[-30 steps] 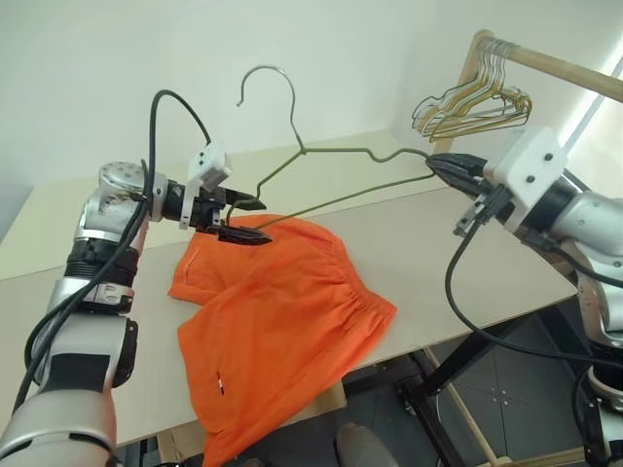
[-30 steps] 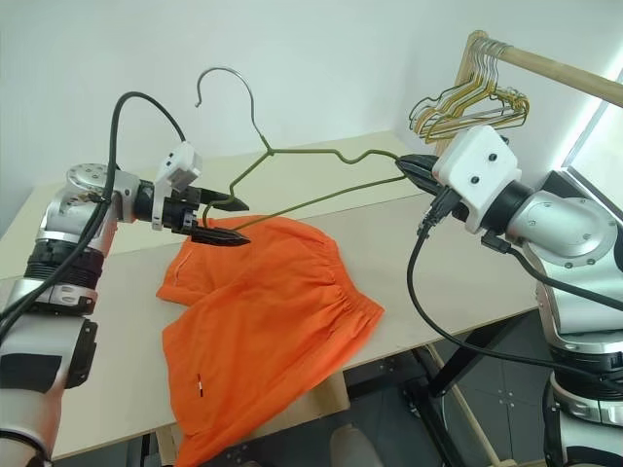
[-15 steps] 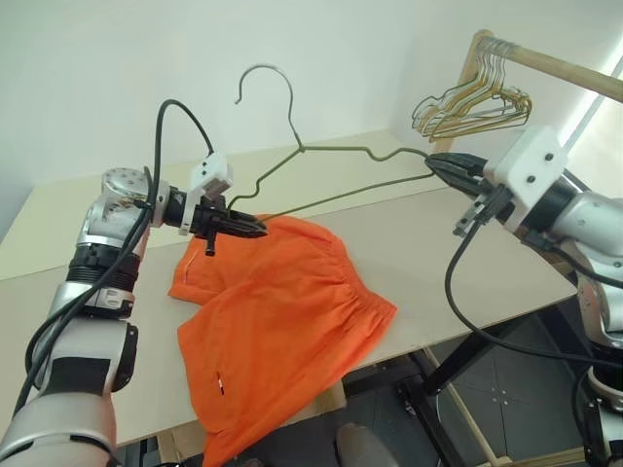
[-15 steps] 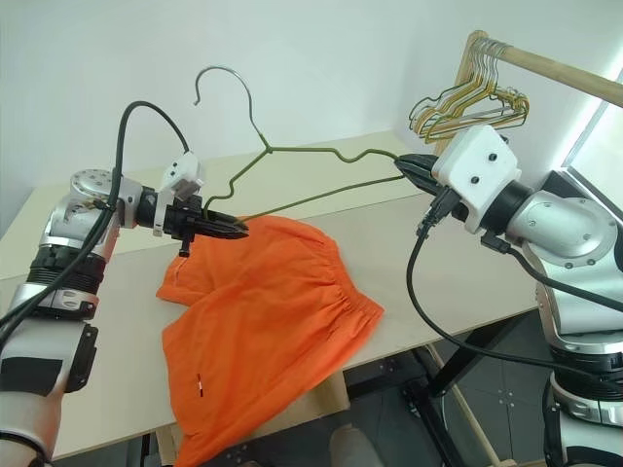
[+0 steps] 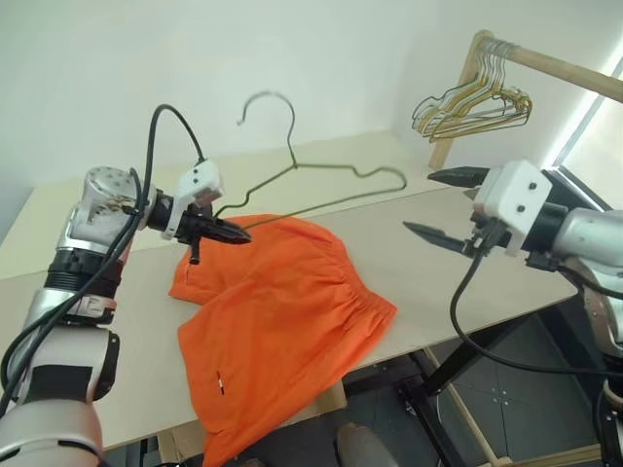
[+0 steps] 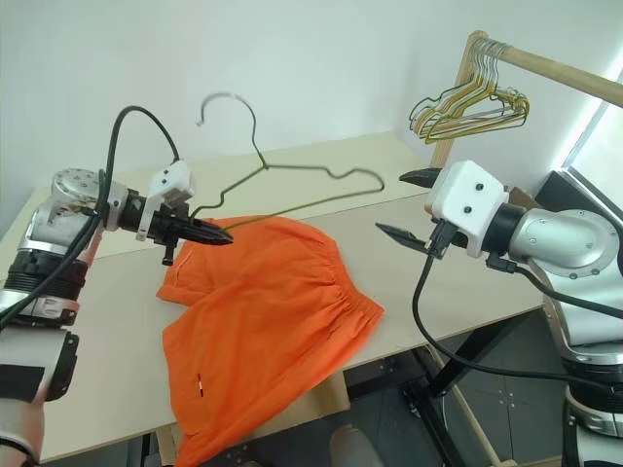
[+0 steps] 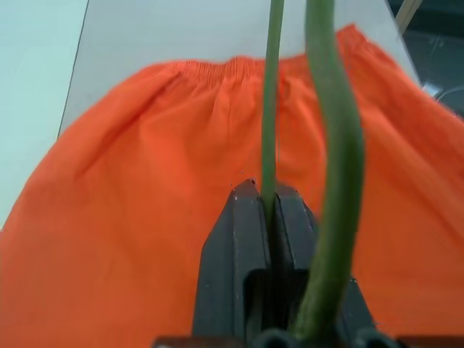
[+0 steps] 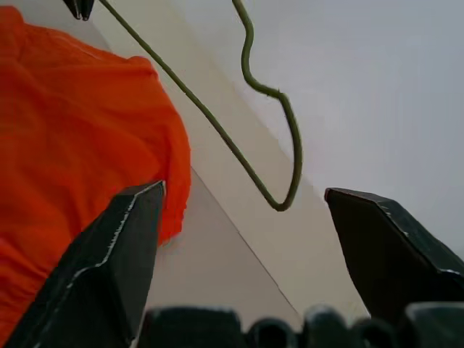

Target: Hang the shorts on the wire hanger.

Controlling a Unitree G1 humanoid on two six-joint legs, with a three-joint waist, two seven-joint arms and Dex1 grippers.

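Left gripper is clamped tight on the wire hanger at one end of its bottom bar, holding it in the air above the shorts, which lie spread on the table. Right gripper hangs just beside the hanger's far end, fingers spread wide, gripping nothing

Shorts on pale table

Olive wire hanger tilts, seemingly airborne, above flat orange shorts.
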